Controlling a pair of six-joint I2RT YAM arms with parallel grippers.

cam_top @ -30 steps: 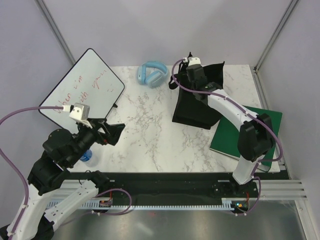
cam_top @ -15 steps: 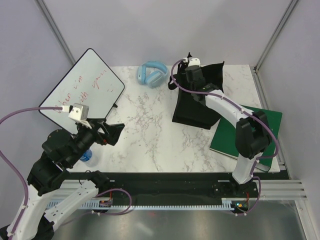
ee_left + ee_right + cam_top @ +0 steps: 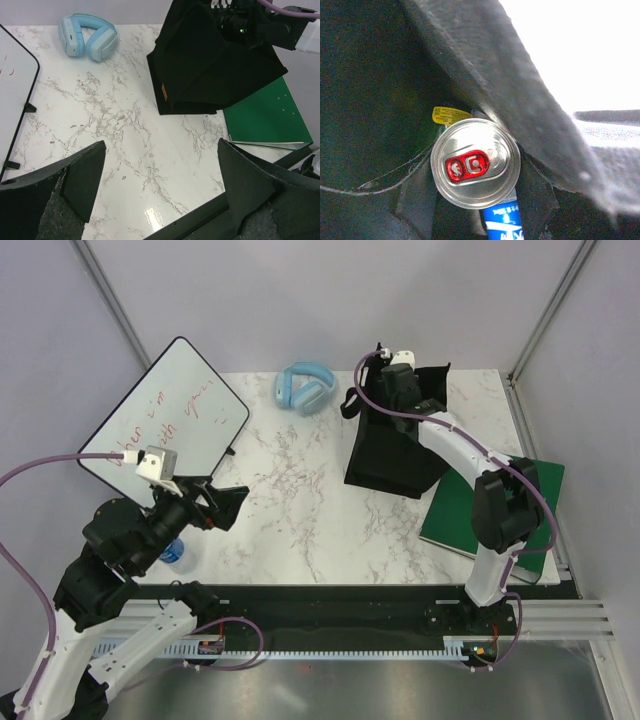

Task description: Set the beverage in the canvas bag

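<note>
The black canvas bag point(image 3: 390, 455) stands at the back right of the marble table and also shows in the left wrist view point(image 3: 210, 65). My right gripper point(image 3: 475, 197) reaches down into the bag's open top point(image 3: 402, 390). It is shut on a silver beverage can point(image 3: 475, 162) with a red pull tab and a blue label. The can is upright inside the bag, with black fabric point(image 3: 370, 75) all round it. My left gripper point(image 3: 225, 502) is open and empty, hovering over the table's left front point(image 3: 162, 190).
A whiteboard point(image 3: 165, 410) with red writing leans at the left. Light blue headphones point(image 3: 303, 388) lie at the back. A flat green book point(image 3: 495, 505) lies right of the bag. A blue-capped bottle point(image 3: 172, 552) sits under my left arm.
My right wrist has shifted slightly to the right and back over the bag's opening. The left arm has not moved.
</note>
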